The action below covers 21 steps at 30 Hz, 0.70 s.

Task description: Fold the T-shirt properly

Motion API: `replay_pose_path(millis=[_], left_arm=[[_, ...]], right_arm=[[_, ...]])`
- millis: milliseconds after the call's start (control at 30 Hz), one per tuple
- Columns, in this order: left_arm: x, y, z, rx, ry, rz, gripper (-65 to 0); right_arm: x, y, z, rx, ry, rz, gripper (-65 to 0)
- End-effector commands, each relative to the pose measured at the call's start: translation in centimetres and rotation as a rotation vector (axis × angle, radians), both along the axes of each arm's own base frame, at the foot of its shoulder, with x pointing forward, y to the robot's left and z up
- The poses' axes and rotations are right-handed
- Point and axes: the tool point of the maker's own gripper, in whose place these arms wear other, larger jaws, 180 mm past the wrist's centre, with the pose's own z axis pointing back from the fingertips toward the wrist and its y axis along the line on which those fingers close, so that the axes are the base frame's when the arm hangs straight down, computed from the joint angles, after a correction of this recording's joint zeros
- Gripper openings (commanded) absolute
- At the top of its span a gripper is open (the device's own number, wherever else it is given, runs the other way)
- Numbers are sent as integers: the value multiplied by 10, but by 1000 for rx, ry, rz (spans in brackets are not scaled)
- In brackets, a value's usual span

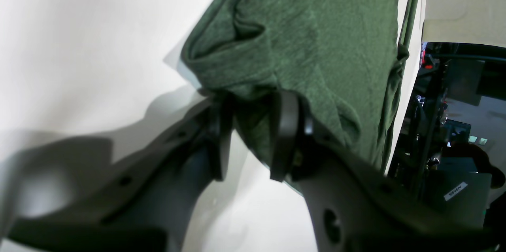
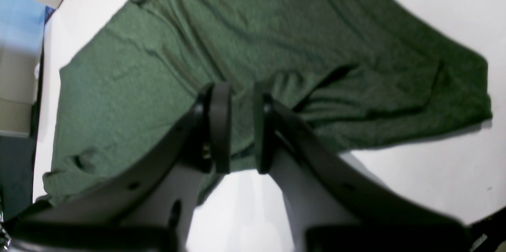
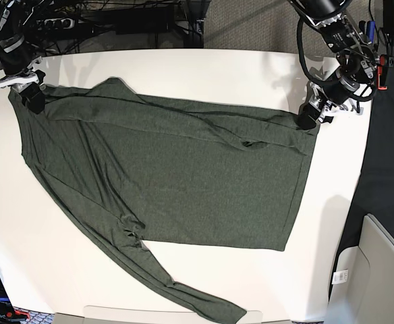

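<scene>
T-shirt (image 3: 170, 182) lies spread across the white table (image 3: 204, 67); the left gripper (image 1: 253, 141) is part open at its hem corner, the right gripper (image 2: 241, 125) is part open above cloth at the opposite end.

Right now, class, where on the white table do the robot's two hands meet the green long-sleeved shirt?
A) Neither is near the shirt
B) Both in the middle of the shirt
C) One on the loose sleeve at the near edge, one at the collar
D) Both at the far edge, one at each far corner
D: in the base view the left hand and right hand sit at opposite far corners of the shirt; its loose sleeve lies untouched near the front of the table.
</scene>
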Motion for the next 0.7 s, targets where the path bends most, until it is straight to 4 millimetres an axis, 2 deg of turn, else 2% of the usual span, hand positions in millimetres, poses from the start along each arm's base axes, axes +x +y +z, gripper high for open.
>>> replay_pose_path(millis=[0,100,300,367,533,667], left_arm=[[3,-5,4,-16,-6,-18,-482],[3,-11,4,-22,-2,-42,-484],[16,-17,31,48,-73,-96,-486],[16,-19,32,50,-75,-103,-513],[15,-18,31,50,-73,-101,-648],[14,-18,30,49,-70,-102,-650]], right_arm=[[4,-2,13,-19,-42,9,-539],[5,-2,13,-18,-42,8,-539],[6,0,12,-11,-45,8,-539],[5,2,9,0,-43,1,-539],[4,2,5,9,-35,-4,-539],[3,1,2,16,-28,-6,-539]])
